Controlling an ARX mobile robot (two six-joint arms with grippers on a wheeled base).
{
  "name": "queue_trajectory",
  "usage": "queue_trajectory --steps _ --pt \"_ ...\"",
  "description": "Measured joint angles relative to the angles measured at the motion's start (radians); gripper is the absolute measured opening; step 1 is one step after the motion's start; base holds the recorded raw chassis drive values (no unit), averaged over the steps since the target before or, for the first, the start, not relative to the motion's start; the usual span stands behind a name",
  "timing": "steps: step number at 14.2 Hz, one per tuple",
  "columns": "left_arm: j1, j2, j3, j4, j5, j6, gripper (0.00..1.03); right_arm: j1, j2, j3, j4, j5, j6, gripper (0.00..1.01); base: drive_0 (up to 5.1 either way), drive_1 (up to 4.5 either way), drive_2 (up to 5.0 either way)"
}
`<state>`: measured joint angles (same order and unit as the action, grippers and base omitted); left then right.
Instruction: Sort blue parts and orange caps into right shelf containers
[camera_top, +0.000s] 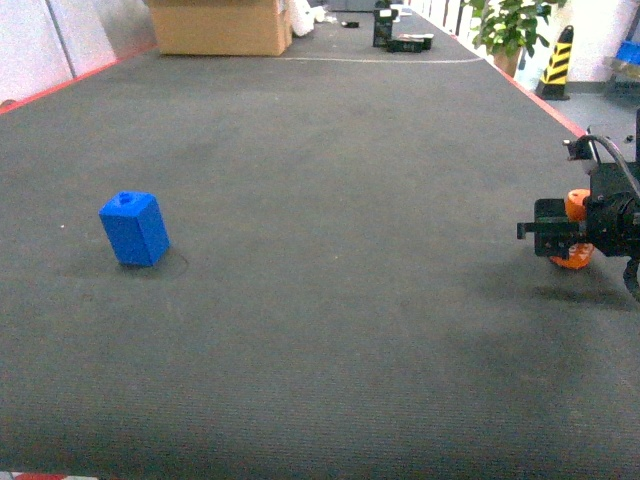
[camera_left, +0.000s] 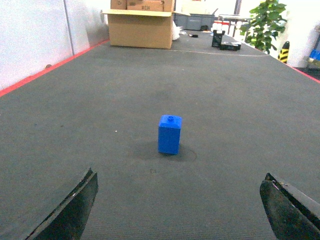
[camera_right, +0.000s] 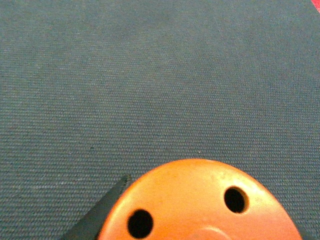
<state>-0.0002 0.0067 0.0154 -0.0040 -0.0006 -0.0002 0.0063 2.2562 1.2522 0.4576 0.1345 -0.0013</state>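
Observation:
A blue part (camera_top: 134, 228) stands upright on the dark mat at the left; in the left wrist view the blue part (camera_left: 170, 134) is straight ahead of my left gripper (camera_left: 180, 175). That gripper is open wide with nothing between its fingers. It does not show in the head view. At the right edge my right gripper (camera_top: 568, 234) is closing on an orange cap (camera_top: 576, 205). The cap's flat, holed top (camera_right: 200, 200) fills the bottom of the right wrist view, with one dark finger (camera_right: 100, 215) pressed against its left side. The right shelf containers show at the top right of the head view.
A cardboard box (camera_top: 220, 25) stands at the far end of the mat, with small black items (camera_top: 400, 35) to its right. A potted plant (camera_top: 510, 25) and a yellow-black bollard (camera_top: 557, 60) stand beyond the mat's red right edge (camera_top: 545, 100).

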Motion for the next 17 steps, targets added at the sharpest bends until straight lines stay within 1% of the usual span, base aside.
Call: queue_trajectory --steps 2,4,5,6,7,8,9,10,11,12,13,14,15,16,17 --pt "0.000 0.000 0.000 0.000 0.000 0.000 0.98 0.000 -0.049 -0.064 0.052 -0.018 0.002 0.44 0.0 0.00 0.0" --pt "0.000 0.000 0.000 0.000 0.000 0.000 0.98 0.001 -0.155 -0.176 0.126 -0.038 0.000 0.44 0.0 0.00 0.0" --pt "0.000 0.000 0.000 -0.001 0.000 0.000 0.98 0.002 -0.246 -0.256 0.175 -0.038 -0.003 0.44 0.0 0.00 0.0" --pt "-0.055 0.051 0.027 -0.075 -0.135 -0.014 0.98 0.008 -0.334 -0.335 0.217 -0.033 -0.010 0.44 0.0 0.00 0.0" --pt "-0.093 0.248 0.087 -0.004 -0.245 -0.026 0.98 0.016 -0.454 -0.444 0.246 -0.038 -0.010 0.44 0.0 0.00 0.0" --pt "-0.041 0.400 0.161 0.093 -0.213 -0.041 0.98 0.023 -0.548 -0.543 0.262 -0.051 -0.009 0.44 0.0 0.00 0.0" --pt "-0.005 0.548 0.240 0.179 -0.152 -0.049 0.98 0.034 -0.602 -0.620 0.280 -0.051 -0.006 0.44 0.0 0.00 0.0" --pt "0.002 0.715 0.318 0.254 -0.090 -0.052 0.98 0.044 -0.661 -0.700 0.276 -0.048 -0.005 0.44 0.0 0.00 0.0" --pt "0.007 0.870 0.381 0.310 -0.036 -0.049 0.98 0.051 -0.725 -0.760 0.258 -0.048 0.005 0.44 0.0 0.00 0.0" --pt "0.010 1.052 0.458 0.344 0.005 -0.049 0.98 0.059 -0.780 -0.792 0.252 -0.046 0.011 0.44 0.0 0.00 0.0" --pt "0.010 1.202 0.528 0.350 0.017 -0.045 0.98 0.060 -0.835 -0.816 0.237 -0.037 0.021 0.43 0.0 0.00 0.0" --pt "0.011 1.490 0.711 0.351 0.057 -0.045 0.98 0.054 -0.890 -0.850 0.203 -0.011 0.036 0.43 0.0 0.00 0.0" --pt "0.002 1.626 0.821 0.329 0.069 -0.043 0.98 0.035 -0.922 -0.871 0.177 0.011 0.039 0.43 0.0 0.00 0.0" --pt "-0.005 1.699 0.883 0.315 0.071 -0.042 0.98 0.031 -0.942 -0.877 0.169 0.032 0.039 0.43 0.0 0.00 0.0" --pt "-0.007 1.770 0.953 0.292 0.069 -0.042 0.98 0.032 -0.970 -0.882 0.151 0.038 0.039 0.43 0.0 0.00 0.0"
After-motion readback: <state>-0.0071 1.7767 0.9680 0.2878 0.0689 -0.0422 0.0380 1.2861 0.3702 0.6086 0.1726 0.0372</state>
